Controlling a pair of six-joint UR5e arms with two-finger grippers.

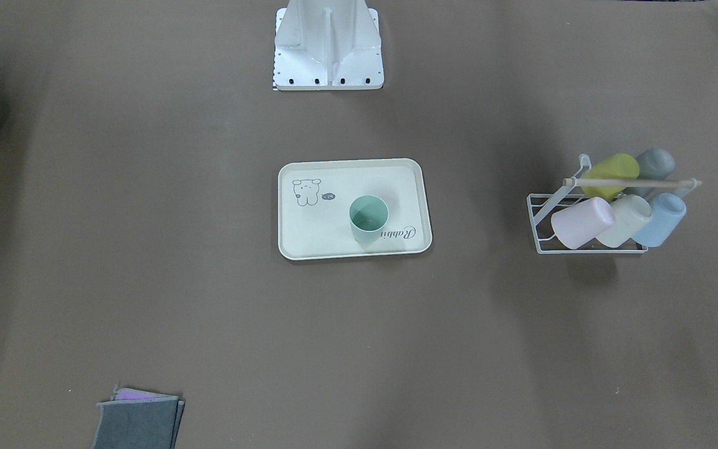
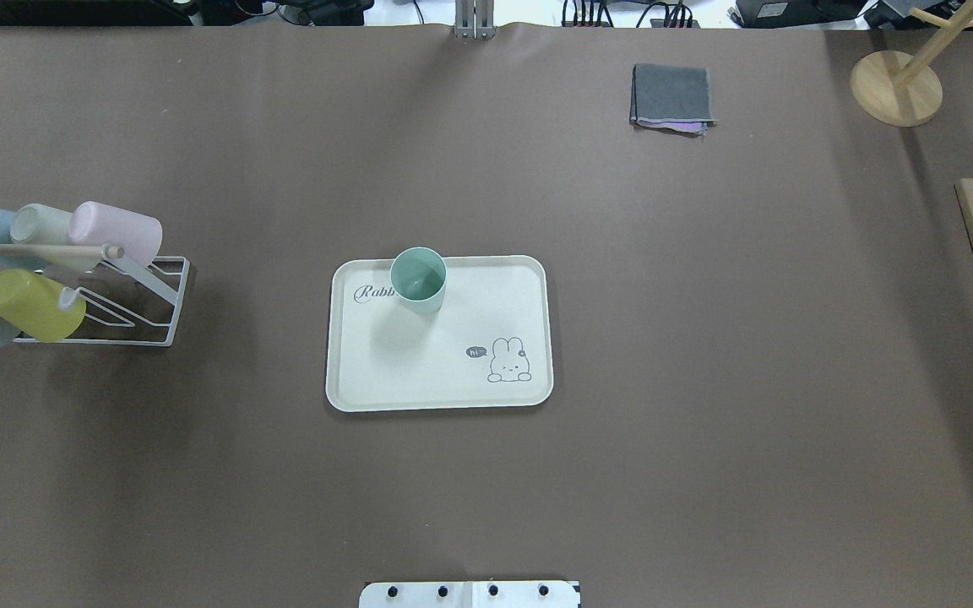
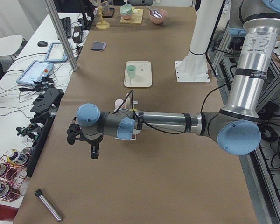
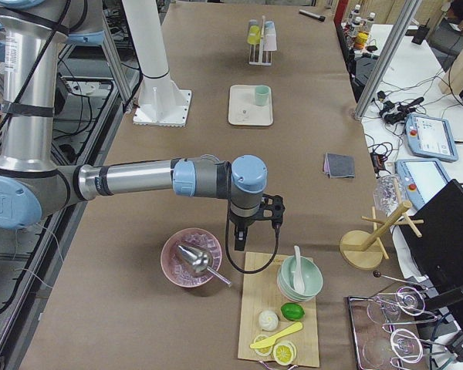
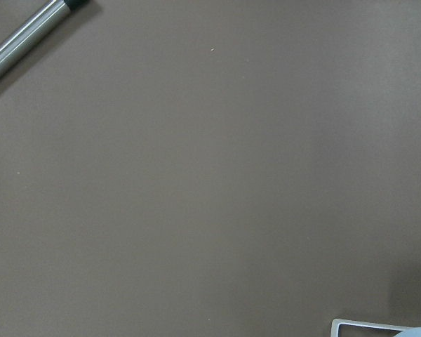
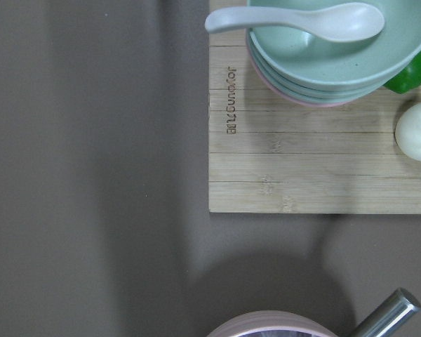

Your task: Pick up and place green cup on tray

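Mint-coloured green cup (image 2: 418,280) stands upright on tray (image 2: 453,388) at 11 o'clock, near rim; a knock could tip it off. State of left gripper (image 3: 84,144) and right gripper (image 4: 256,225): both open

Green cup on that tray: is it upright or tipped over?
Upright. The green cup stands mouth up, its base on the tray.

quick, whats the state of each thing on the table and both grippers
green cup, upright, mouth up, on the tray
tray, flat on the table, holding only the cup
wire rack, holding five cups tilted
cloths, folded, stacked
left gripper, over bare table, open
right gripper, near the wooden board, open
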